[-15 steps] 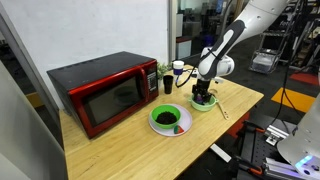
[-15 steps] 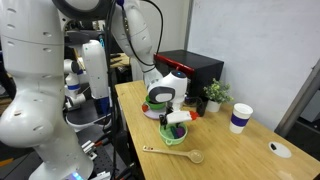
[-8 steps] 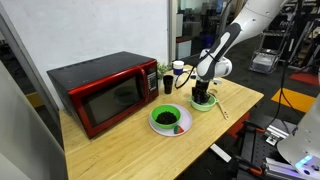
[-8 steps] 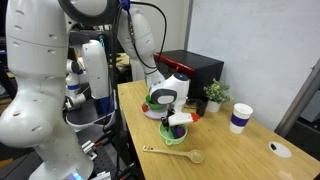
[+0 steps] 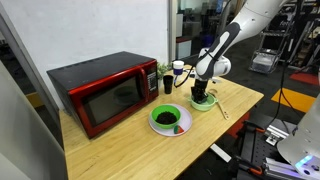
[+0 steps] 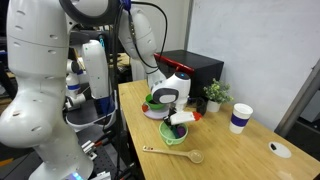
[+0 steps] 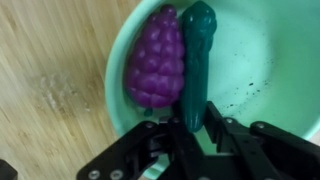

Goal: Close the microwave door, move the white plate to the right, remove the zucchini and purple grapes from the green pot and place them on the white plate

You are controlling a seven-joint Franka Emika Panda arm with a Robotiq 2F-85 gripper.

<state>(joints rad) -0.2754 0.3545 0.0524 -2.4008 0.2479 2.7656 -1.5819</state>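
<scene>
Zucchini (image 7: 195, 60) lies in the pot (image 7: 250, 70), its long axis running straight away from the hand (image 7: 192, 135). Its near end sits between the fingers (image 7: 230, 142), which stand close against both sides; whether they are clenched on it I cannot tell. The grapes (image 7: 155, 65) lie alongside, touching it and crowding one finger. In an exterior view the plate (image 5: 184, 127), carrying a green bowl (image 5: 168, 117), sits just beside the hand. Farther off on the tabletop (image 5: 120, 150), the microwave door (image 5: 108, 100) is closed.
</scene>
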